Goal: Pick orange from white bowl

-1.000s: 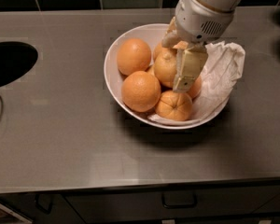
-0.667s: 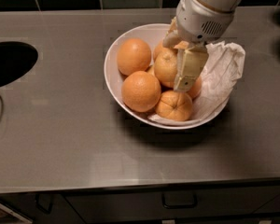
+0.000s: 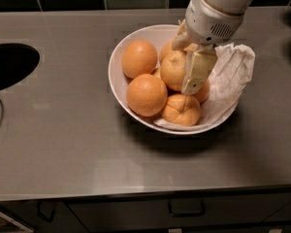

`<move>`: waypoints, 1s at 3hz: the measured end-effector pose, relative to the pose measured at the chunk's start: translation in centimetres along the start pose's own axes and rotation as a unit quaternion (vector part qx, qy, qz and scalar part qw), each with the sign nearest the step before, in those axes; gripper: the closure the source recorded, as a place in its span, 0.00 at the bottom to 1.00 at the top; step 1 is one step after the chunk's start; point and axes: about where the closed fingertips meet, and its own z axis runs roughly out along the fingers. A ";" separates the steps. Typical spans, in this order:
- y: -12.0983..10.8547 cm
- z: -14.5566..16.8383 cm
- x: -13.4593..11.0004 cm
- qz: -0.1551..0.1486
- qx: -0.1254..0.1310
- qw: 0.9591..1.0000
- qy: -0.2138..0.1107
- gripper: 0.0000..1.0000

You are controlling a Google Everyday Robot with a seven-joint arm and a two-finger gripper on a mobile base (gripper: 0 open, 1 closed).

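Observation:
The white bowl (image 3: 115,74) stands at the middle of the grey counter and holds several oranges. The orange (image 3: 169,69), pale and yellowish, lies at the bowl's centre back. My gripper (image 3: 184,64) reaches down into the bowl from the upper right and is still open around this orange. One beige finger (image 3: 198,69) lies against the orange's right side. The other finger is at the orange's far upper side, mostly hidden. The orange still rests among the other fruit.
Two deeper-orange fruits (image 3: 139,58) (image 3: 146,94) lie at the bowl's left, and a small creased one (image 3: 181,109) at the front. Crumpled white paper (image 3: 230,76) fills the bowl's right side. A dark round opening (image 3: 9,64) is at the counter's left, and a drawer handle (image 3: 186,208) is below.

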 end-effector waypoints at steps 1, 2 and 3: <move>-0.2 0.4 0.3 0.004 -0.002 1.000 0.000 0.28; -0.5 1.0 0.6 0.008 -0.009 1.000 0.002 0.31; -0.5 1.1 0.6 0.008 -0.009 1.000 0.002 0.31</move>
